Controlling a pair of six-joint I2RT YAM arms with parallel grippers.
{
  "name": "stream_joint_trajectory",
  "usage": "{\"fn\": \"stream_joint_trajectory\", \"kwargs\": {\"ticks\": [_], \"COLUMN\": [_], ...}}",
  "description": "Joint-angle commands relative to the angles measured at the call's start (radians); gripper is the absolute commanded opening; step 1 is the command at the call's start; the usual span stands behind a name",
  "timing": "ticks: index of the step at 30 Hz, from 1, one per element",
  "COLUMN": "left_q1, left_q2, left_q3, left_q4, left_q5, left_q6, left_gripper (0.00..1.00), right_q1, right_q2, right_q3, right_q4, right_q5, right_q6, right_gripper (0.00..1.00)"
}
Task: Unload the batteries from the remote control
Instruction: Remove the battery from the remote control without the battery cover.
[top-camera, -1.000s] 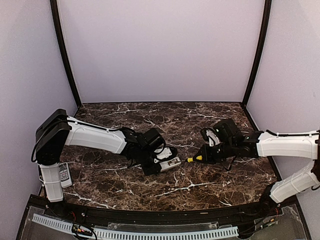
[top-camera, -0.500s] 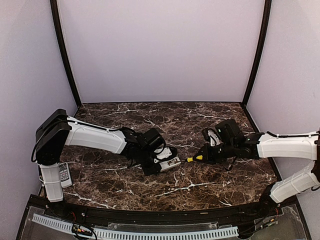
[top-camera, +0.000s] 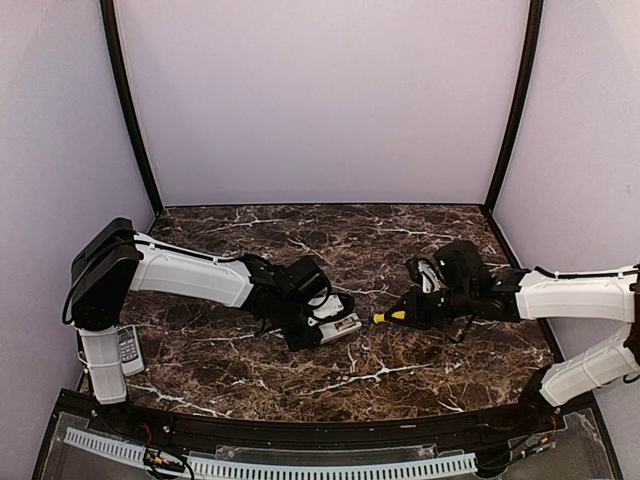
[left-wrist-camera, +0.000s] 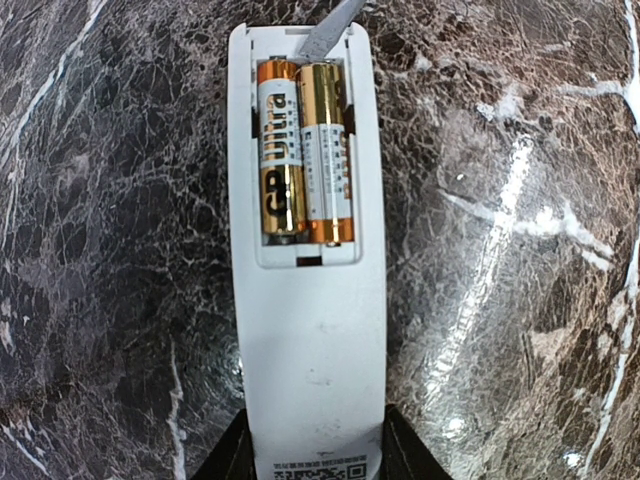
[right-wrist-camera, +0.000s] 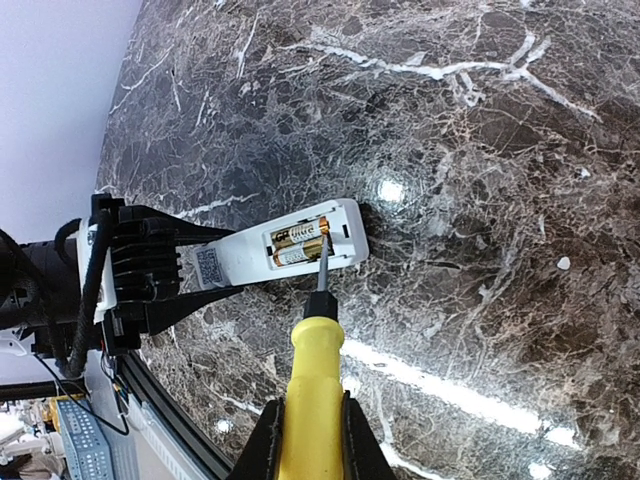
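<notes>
Clearly, the left tool is pinching the near end of a white remote control, one finger against each long side, and the remote lies back-up on the dark marble table, running straight ahead of the tool. Its battery bay, at the end farthest from that tool, has no cover on it, and the two batteries sit in it side by side, gold with orange ends. The battery on the tool's left reads "GP Ultra" in black along its length; the one beside it carries only fine print too small to read. A printed sticker with a square code lies between the left tool's fingers, its text illegible.

The right tool is pressed together on the yellow handle of a screwdriver, which points ahead of it. The grey blade reaches the far end of the bay, at the batteries' tips.

A second remote lies well behind the left tool, by that arm's base.
</notes>
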Motion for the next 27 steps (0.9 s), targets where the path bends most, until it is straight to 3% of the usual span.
{"fn": "stream_joint_trajectory", "kwargs": {"ticks": [1, 19, 27], "left_q1": [-0.035, -0.036, -0.037], "left_q2": [0.042, 0.048, 0.050], "left_q3": [-0.010, -0.006, -0.003], "left_q4": [-0.073, -0.077, -0.077], "left_q5": [0.056, 0.050, 0.046], "left_q6": [0.034, 0.033, 0.030], "left_gripper": [0.19, 0.19, 0.19], "right_q1": [0.012, 0.006, 0.033], "right_q2": [-0.034, -0.052, -0.031], "right_q3": [-0.003, 0.008, 0.088], "right_q4": [0.223, 0.146, -0.040], "right_q5": [-0.171, -0.118, -0.032], "right_q6": [0.018, -0.007, -0.101], "right_gripper": [0.00, 0.00, 0.00]}}
